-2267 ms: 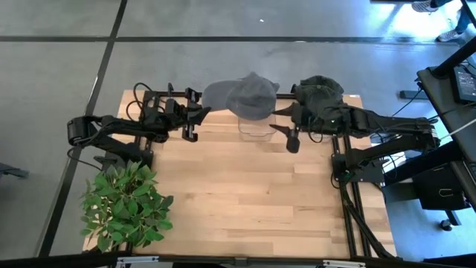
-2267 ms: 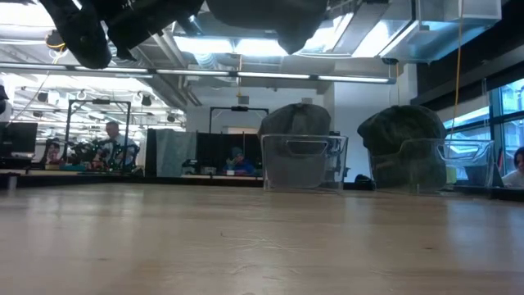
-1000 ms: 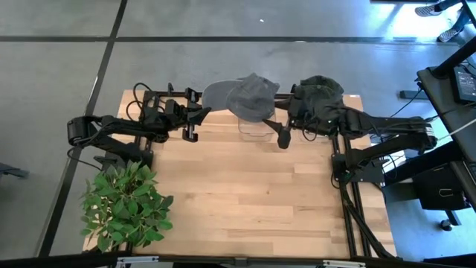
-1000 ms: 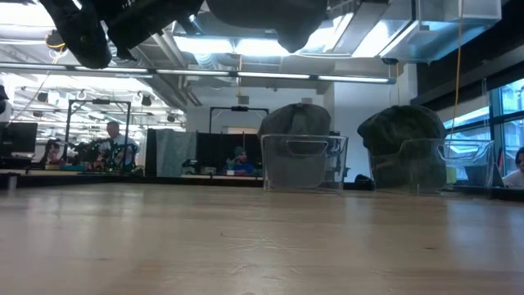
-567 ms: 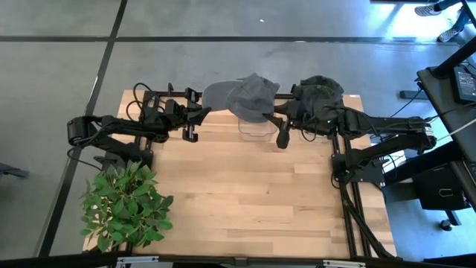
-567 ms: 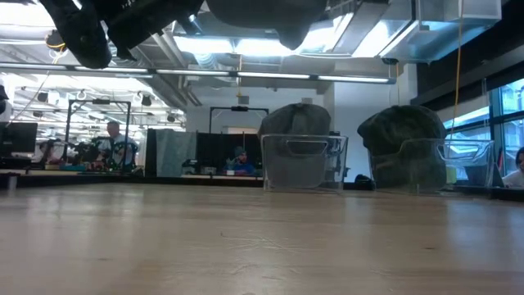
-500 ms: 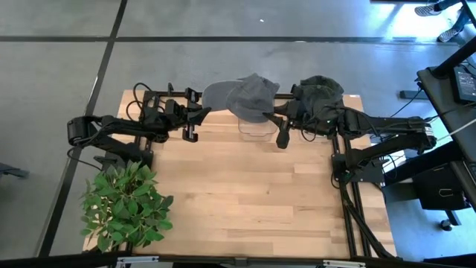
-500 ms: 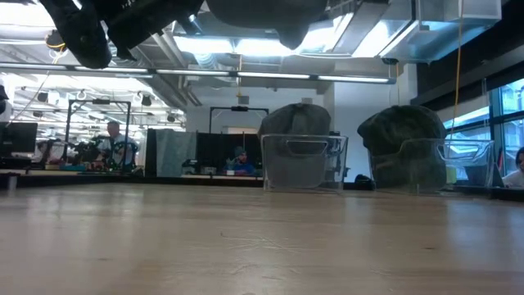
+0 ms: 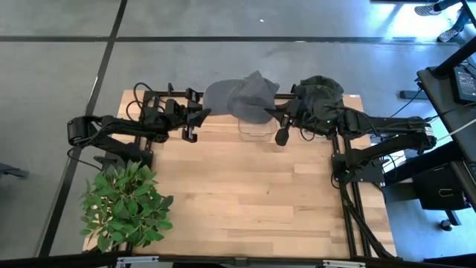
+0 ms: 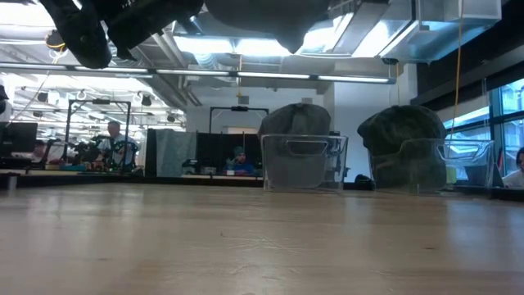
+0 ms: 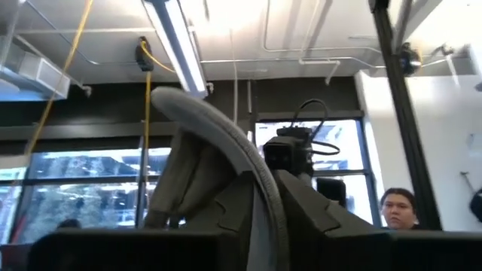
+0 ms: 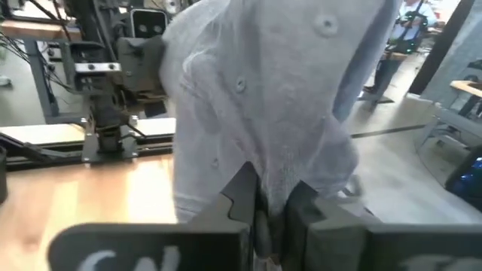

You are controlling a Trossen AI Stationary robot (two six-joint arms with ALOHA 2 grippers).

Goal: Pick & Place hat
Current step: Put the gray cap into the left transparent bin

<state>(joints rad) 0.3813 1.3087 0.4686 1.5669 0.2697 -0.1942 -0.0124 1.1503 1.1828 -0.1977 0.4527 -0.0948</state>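
A grey cap (image 9: 242,97) is at the table's far edge, over a clear container (image 9: 256,128). In the low view it shows above that container's rim (image 10: 296,121). My left gripper (image 9: 202,114) is shut on the cap from the left. My right gripper (image 9: 272,115) is shut on it from the right. A dark green hat (image 9: 321,89) sits on a second clear container (image 10: 417,164) further right. My left gripper pinches the cap's brim (image 11: 248,177) between its two fingers, at the brim's curved edge, tilted upward from the table's left. My right gripper pinches a fold of the crown's cloth (image 12: 282,177) between its two fingers, coming from the table's right. The cap spans the two grippers above the container; whether it touches the container cannot be told.
A green potted plant (image 9: 126,205) stands at the near left corner. The bare wooden table top (image 9: 253,193) stretches toward the near edge. Arm mounts and cables line the left and right sides. People and workbenches show in the room behind.
My right gripper has crept a little toward the table's left and far edge, closer against the cap. The cap's crown side has shifted slightly with it. My left gripper has kept still.
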